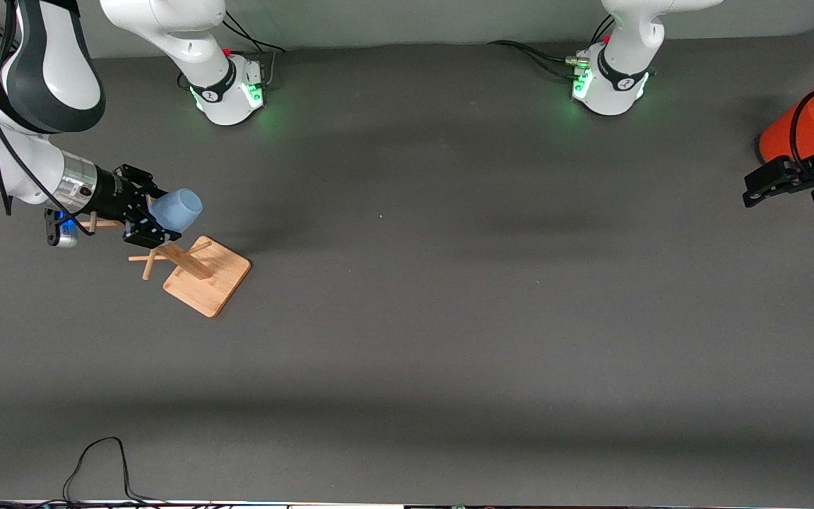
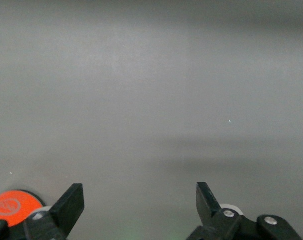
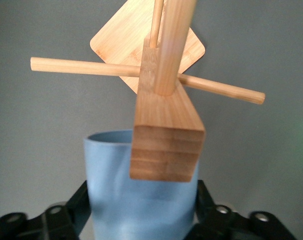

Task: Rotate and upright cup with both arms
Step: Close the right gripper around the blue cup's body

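Observation:
The pale-blue cup (image 1: 177, 207) lies on its side at the top of the wooden rack (image 1: 209, 283), toward the right arm's end of the table. My right gripper (image 1: 156, 212) is closing on the cup, one finger on each side. In the right wrist view the cup (image 3: 141, 200) sits between the fingers of the right gripper (image 3: 144, 205), with the rack's post (image 3: 166, 150) in front of it. Whether a peg holds the cup is hidden. My left gripper (image 1: 781, 191) waits open at the left arm's end; the left wrist view shows the left gripper (image 2: 140, 200) with nothing between its fingers.
An orange-red can (image 1: 799, 131) with a silver top stands at the table's edge beside the left gripper; its orange base (image 2: 11, 205) shows in the left wrist view. The rack's thin pegs (image 3: 86, 67) stick out sideways. A black cable (image 1: 96, 459) lies at the table's near edge.

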Controlling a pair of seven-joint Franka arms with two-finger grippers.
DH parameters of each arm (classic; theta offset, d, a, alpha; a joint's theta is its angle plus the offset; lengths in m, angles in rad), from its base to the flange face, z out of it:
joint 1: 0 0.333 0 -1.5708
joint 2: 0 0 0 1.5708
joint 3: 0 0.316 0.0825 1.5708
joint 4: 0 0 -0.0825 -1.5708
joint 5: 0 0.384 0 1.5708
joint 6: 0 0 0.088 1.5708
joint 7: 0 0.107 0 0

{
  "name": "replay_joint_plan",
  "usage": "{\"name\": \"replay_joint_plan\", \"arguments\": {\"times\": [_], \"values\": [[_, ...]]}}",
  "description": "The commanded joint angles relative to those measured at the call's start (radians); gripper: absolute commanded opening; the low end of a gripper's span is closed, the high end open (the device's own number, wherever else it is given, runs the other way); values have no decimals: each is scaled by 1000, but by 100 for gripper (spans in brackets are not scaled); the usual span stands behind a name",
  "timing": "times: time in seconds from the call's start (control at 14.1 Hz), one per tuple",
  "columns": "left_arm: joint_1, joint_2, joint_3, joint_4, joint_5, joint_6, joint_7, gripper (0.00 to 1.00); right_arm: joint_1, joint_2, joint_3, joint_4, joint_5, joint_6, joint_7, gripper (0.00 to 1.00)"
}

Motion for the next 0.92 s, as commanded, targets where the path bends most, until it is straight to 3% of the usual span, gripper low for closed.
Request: {"name": "replay_joint_plan", "arguments": {"times": [0.0,0.64,0.85], "values": [[-9,-7,-10,-5,14,-19,-84,100,3,-3,2,-6,22,17,5,51],[-6,-14,-10,-5,-23,-82,50,100,3,-10,5,63,50,-46,36,48],[-8,-10,-10,-7,-21,-82,50,100,1,-10,60,92,56,-45,111,48]]}}
